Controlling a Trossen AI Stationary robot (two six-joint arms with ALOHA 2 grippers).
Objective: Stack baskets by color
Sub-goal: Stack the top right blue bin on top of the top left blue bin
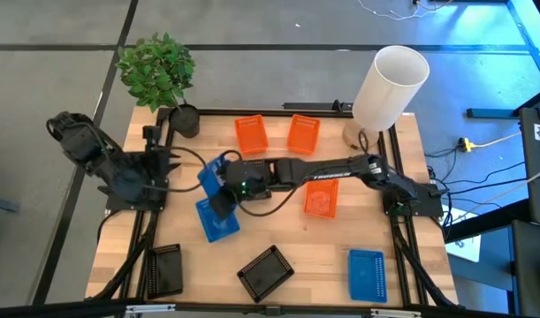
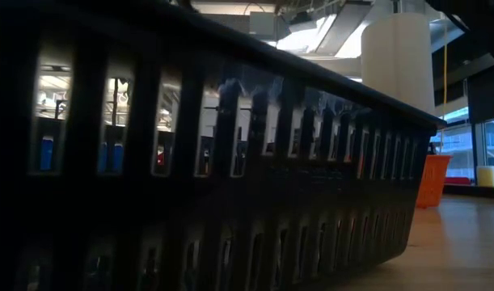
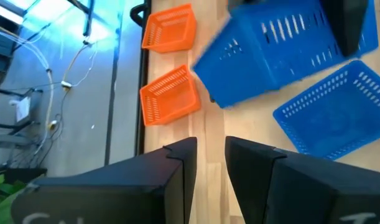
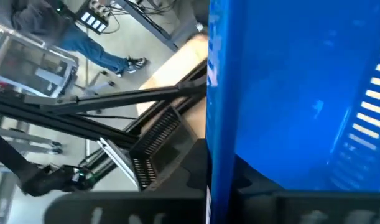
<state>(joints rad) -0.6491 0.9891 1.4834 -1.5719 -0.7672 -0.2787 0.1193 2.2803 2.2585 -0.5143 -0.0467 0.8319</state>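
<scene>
**First blue pairing under way, nothing stacked yet**

A black basket (image 2: pixel 206 162) fills the low view, standing right against that camera at the front edge of the bench (image 1: pixel 340 247). The right hand (image 1: pixel 218 177), reaching across to the middle left of the bench, is pinching the wall of a blue basket (image 1: pixel 213 170) and holds it tilted just above a second blue basket (image 1: pixel 218 221) that lies flat below it. The left hand (image 3: pixel 208 162), fingers slightly parted and holding nothing, waits at the left edge, pointed toward the two blue baskets.

Outward from there, the third blue basket (image 1: pixel 367 274) sits alone at the front right. Two orange baskets (image 1: pixel 250 134) (image 1: pixel 303 133) lie side by side near the back, apart from each other, and a third orange basket (image 1: pixel 321 198) rests by the right arm. Two black baskets (image 1: pixel 166 268) (image 1: pixel 266 272) show along the front; a third cannot be made out from above.

Judging by this, no colour is stacked so far. The blue pair looks close to joining; the orange and black sets remain untouched.
</scene>
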